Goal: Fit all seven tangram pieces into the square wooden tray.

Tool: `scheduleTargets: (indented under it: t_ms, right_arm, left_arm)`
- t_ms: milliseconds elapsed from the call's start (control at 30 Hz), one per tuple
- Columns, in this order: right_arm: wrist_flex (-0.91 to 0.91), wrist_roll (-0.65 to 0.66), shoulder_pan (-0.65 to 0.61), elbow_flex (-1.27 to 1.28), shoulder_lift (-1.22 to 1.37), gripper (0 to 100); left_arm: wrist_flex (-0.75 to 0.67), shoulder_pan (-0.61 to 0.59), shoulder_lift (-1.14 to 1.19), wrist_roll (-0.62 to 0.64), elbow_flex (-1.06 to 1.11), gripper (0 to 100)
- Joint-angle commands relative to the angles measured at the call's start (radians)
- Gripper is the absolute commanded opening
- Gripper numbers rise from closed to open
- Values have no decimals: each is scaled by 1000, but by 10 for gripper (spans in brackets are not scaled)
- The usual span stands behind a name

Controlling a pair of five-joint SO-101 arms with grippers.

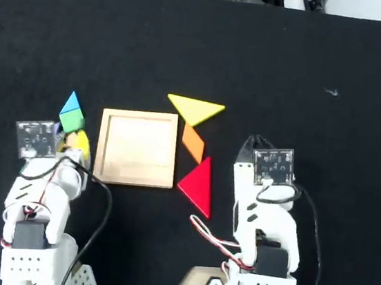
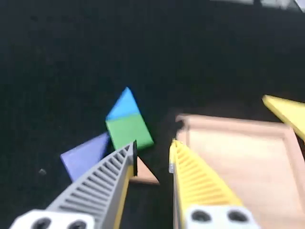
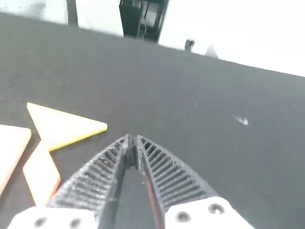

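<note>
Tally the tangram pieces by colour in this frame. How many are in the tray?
Light blue triangle: 1
Green square: 1
Purple triangle: 1
Peach triangle: 1
Yellow triangle: 1
Orange parallelogram: 1
Red triangle: 1
Total: 7 pieces, 0 inside the wooden tray.

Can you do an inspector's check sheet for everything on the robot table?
Surface: black cloth table.
Job's things: square wooden tray; yellow triangle, orange parallelogram, red triangle on one side; blue triangle, green square, purple triangle, small peach triangle on the other; all outside it.
Clutter: pale speck on the cloth.
Grippers: left gripper open beside the peach triangle; right gripper shut above bare cloth.
Cables: black cable, red-and-white wires near the arm bases.
Surroundings: dark equipment behind the table.
</note>
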Motion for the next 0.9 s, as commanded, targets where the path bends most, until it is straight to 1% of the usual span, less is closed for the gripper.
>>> scheduleTargets:
  t_ms: [0, 200, 433, 500, 600, 667, 767, 833, 867]
  right_arm:
    - [-5, 2, -15, -1, -85, 12]
    - [98, 5, -46, -1, -85, 12]
    - [107, -5, -48, -2, -85, 12]
    - [120, -6, -49, -38, -85, 12]
    - [275, -6, -51, -174, -85, 12]
    - [394, 0, -100, -291, -76, 26]
    - [552, 2, -244, -430, -30, 92]
    - [574, 2, -333, -478, 50, 104]
    - [562, 2, -342, -490, 108, 104]
  left_arm:
    - [-58, -36, -8, -8, -2, 134]
    - [-55, -94, -8, -8, 4, 134]
    - [-55, -96, -6, -9, 4, 134]
    - [-55, -87, 0, -54, 5, 134]
    - [-52, -76, 2, -101, 27, 134]
    - [-9, -85, -6, -104, 22, 134]
    - [44, -87, -6, -106, 5, 134]
    - [72, -87, -6, -106, -1, 134]
    - [81, -87, -6, -106, -2, 134]
